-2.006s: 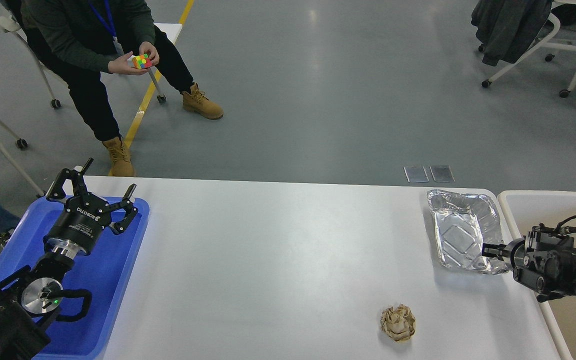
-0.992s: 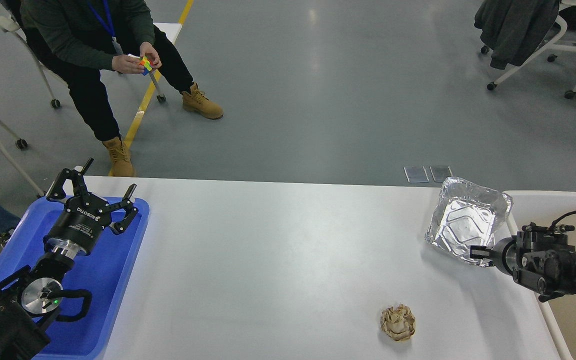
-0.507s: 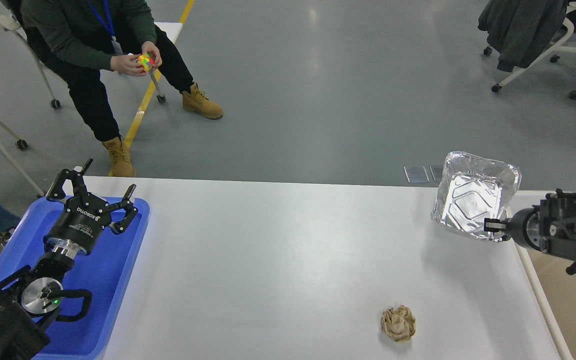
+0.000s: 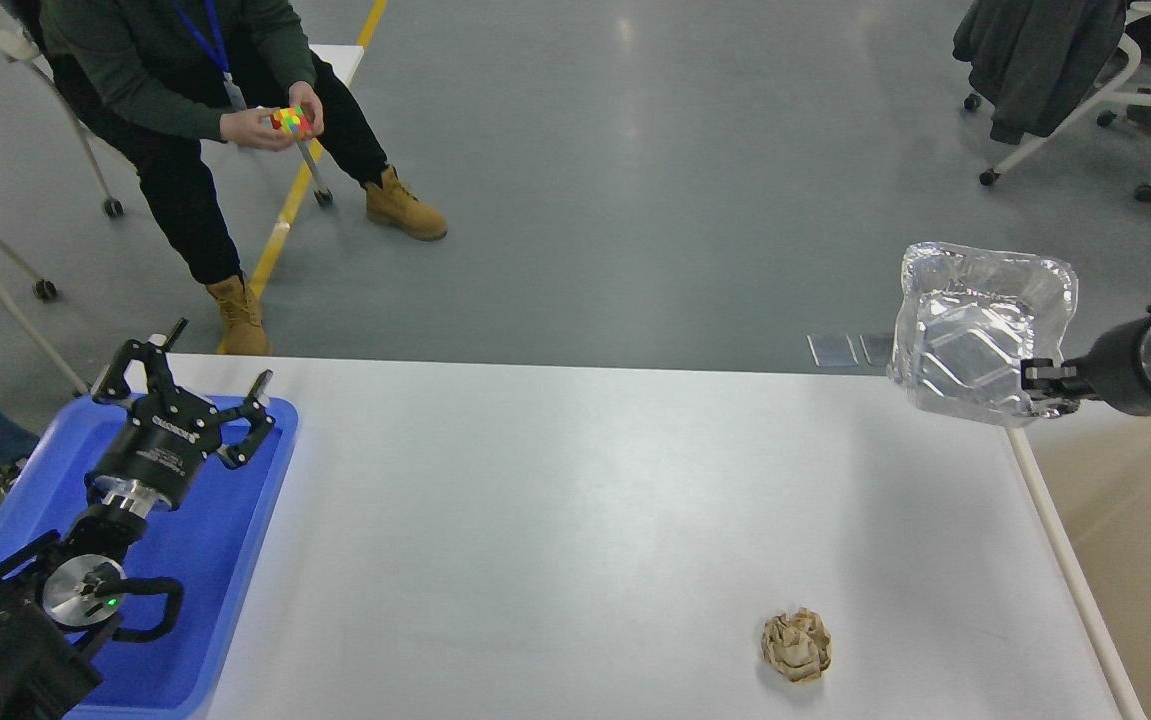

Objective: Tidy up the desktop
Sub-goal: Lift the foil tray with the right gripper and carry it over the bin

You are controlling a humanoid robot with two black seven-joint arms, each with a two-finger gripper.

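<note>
The white desktop fills the lower view. My right gripper is shut on the near rim of a crumpled foil tray and holds it tilted up in the air over the desktop's far right corner. A crumpled brown paper ball lies on the desktop near the front right. My left gripper is open and empty above the blue plastic tray at the left edge.
A beige white-rimmed bin stands right of the desktop. A seated person with a colour cube is beyond the far left corner. Chairs stand at the far right.
My right gripper has lifted the foil tray off the desktop, tilted it somewhat and carried it up and to the right. The left arm has not moved.
</note>
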